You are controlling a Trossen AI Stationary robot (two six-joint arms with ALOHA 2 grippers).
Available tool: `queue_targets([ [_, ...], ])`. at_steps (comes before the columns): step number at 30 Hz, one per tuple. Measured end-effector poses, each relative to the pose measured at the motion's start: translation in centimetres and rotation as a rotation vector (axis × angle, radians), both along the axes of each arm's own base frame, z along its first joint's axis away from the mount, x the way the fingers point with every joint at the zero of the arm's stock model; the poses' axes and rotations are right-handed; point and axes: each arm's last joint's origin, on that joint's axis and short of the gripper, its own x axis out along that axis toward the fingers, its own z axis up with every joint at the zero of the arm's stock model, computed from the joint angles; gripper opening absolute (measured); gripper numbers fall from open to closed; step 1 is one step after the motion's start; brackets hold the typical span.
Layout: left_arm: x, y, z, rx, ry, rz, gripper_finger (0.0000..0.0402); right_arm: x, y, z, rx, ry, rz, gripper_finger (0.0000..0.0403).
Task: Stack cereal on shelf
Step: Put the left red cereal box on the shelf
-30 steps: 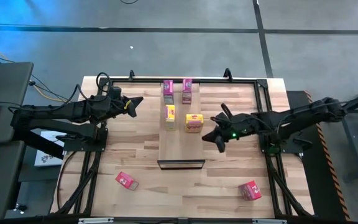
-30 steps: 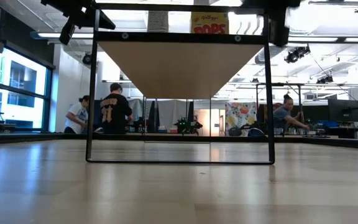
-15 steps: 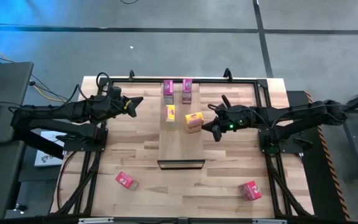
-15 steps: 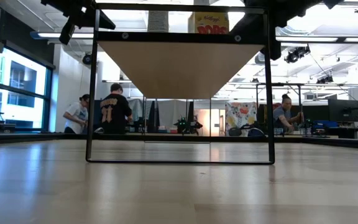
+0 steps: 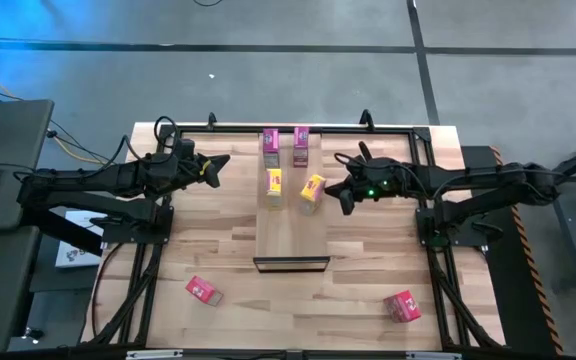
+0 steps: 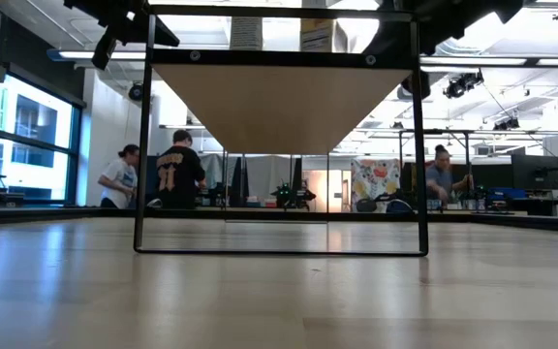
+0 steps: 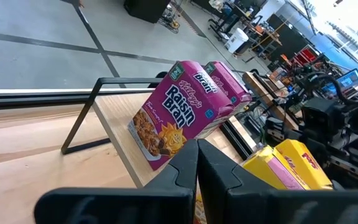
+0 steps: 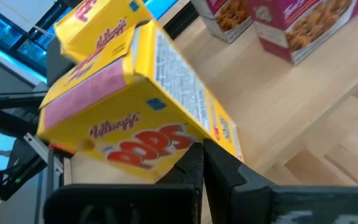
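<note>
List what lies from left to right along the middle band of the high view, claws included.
Left claw, shut → upright yellow cardboard cereal box on the pale wooden shelf plank → tilted yellow cardboard cereal box → right claw, shut, beside that tilted box.

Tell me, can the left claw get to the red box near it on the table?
Probably yes. The left claw hangs shut beside the shelf, and nothing lies between it and the red box, alone on bare table.
</note>
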Motion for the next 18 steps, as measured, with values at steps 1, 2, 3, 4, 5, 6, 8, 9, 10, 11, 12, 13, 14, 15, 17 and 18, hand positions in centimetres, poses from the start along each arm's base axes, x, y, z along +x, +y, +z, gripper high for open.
queue_targets([
  [1,0.00,0.00,0.00,0.001,0.000,0.000,0.0000,-0.01,-0.13,0.00,-0.001,0.000,-0.005,0.0000],
  [2,-0.01,0.00,0.00,0.002,0.001,0.000,0.0000,-0.02,-0.24,0.00,-0.003,0.000,-0.009,0.0000],
  [3,-0.01,0.01,0.00,0.003,0.001,0.004,0.0000,-0.03,-0.35,0.00,-0.004,0.000,-0.012,0.0000],
  [4,-0.01,0.02,0.00,0.004,0.002,0.007,0.0000,-0.03,-0.45,0.01,-0.006,-0.001,-0.016,0.0000],
  [5,-0.02,0.02,0.00,0.004,0.002,0.007,0.0000,-0.02,-0.55,0.05,-0.006,-0.005,-0.020,0.0000],
  [6,-0.01,0.02,0.00,0.004,0.002,0.007,0.0000,0.00,-0.65,0.10,-0.007,-0.012,-0.024,0.0000],
  [8,-0.02,0.02,0.00,0.005,0.002,0.009,0.0000,0.05,-0.81,0.26,-0.009,-0.029,-0.030,0.0000],
  [9,-0.02,0.02,0.01,0.005,0.001,0.009,0.0000,0.08,-0.88,0.33,-0.010,-0.037,-0.033,0.0000],
  [10,-0.02,0.02,0.00,0.005,0.002,0.008,0.0000,0.09,-0.96,0.39,-0.011,-0.044,-0.036,0.0000],
  [11,-0.02,0.02,0.00,0.005,0.002,0.009,0.0000,0.10,-1.01,0.42,-0.011,-0.047,-0.038,0.0000],
  [12,-0.02,0.02,0.00,0.005,0.002,0.009,0.0000,0.10,-1.04,0.42,-0.011,-0.048,-0.040,0.0000],
  [13,-0.02,0.02,0.00,0.005,0.002,0.009,0.0000,0.09,-1.10,0.42,-0.011,-0.048,-0.042,0.0000],
  [14,-0.02,0.02,0.00,0.004,0.001,0.008,0.0000,0.09,-1.11,0.42,-0.011,-0.048,-0.042,0.0000],
  [15,-0.02,0.02,0.00,0.004,0.002,0.009,0.0000,0.09,-1.11,0.43,-0.011,-0.049,-0.042,0.0000],
  [17,-0.02,0.02,0.01,0.004,0.001,0.009,0.0000,0.14,-1.12,0.48,-0.011,-0.056,-0.043,0.0000],
  [18,-0.02,0.02,0.00,0.004,0.001,0.009,0.0000,0.17,-1.12,0.53,-0.011,-0.062,-0.043,0.0000],
])
